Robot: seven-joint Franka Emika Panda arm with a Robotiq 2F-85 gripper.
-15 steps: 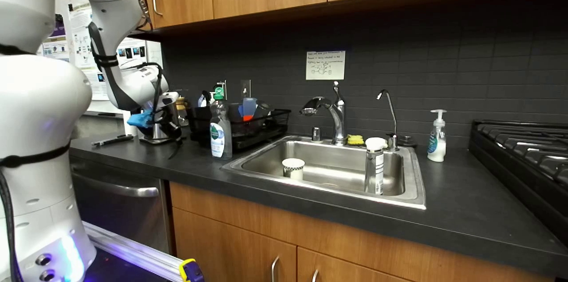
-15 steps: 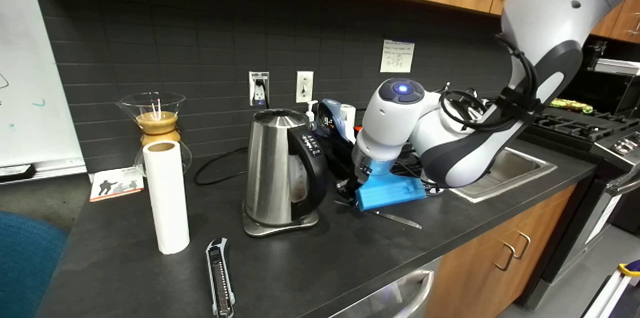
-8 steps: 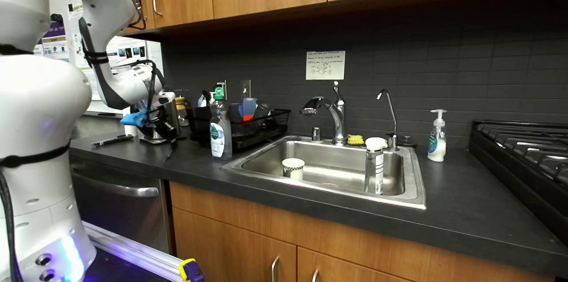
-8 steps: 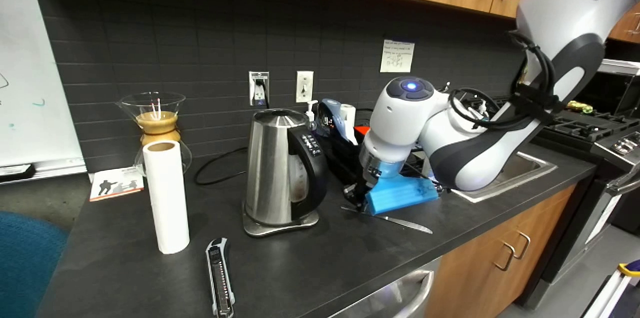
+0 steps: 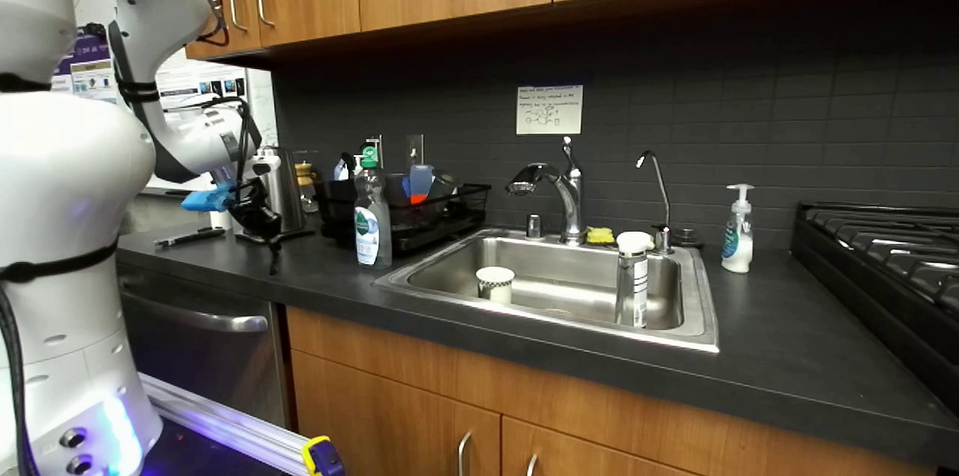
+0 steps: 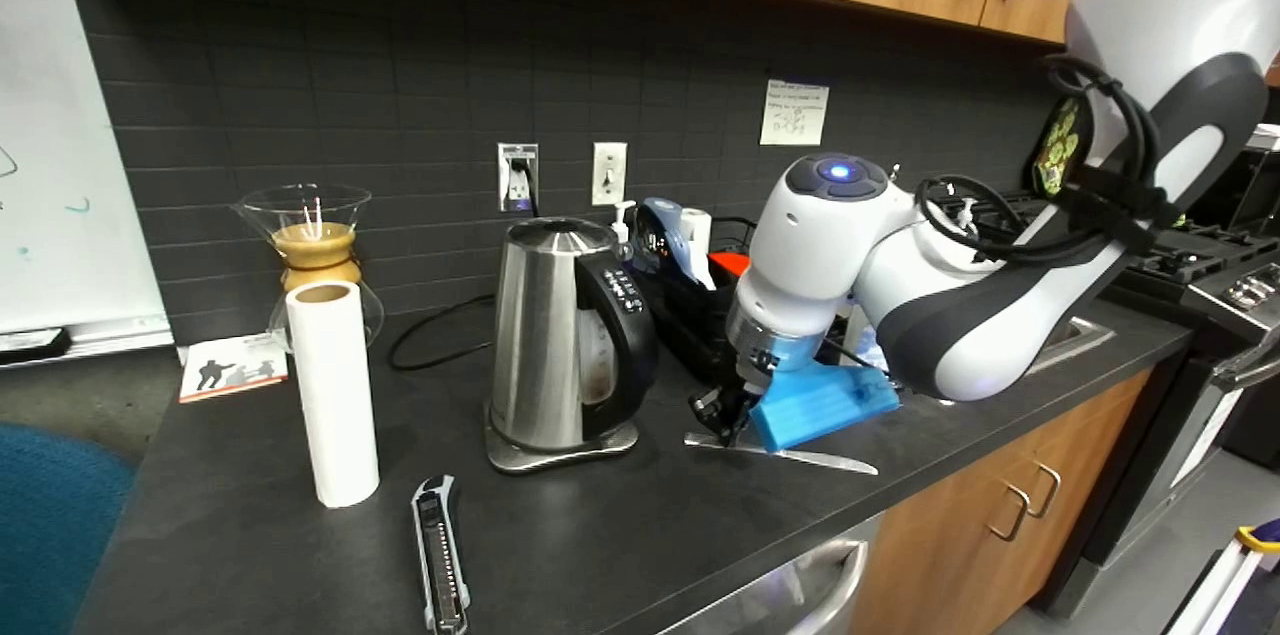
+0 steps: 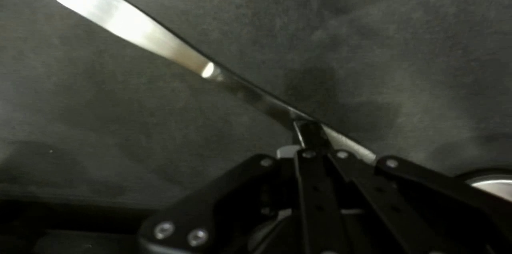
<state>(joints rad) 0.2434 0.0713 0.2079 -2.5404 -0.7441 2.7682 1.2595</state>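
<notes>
Fingers (image 7: 314, 138) pressed together, tips against the narrower part of a silver knife (image 7: 196, 62) on the dark surface (image 7: 400, 66), blue block (image 6: 825, 405) beside and above them, steel kettle (image 6: 540, 345) near them, green-capped bottle (image 5: 372, 221) farther out, box cutter (image 6: 440, 555) and white roll (image 6: 332, 395) well apart.

one table knife (image 7: 192, 60), one kettle (image 6: 540, 345), one sink (image 5: 554, 266), two faucets (image 5: 574, 206)

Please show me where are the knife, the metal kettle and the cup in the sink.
Knife (image 7: 207, 70): in the wrist view, on the bright spot about midway along it.
Metal kettle (image 6: 540, 345): in an exterior view, on its steel body.
Cup (image 5: 495, 293): in an exterior view, on its outer wall.
</notes>
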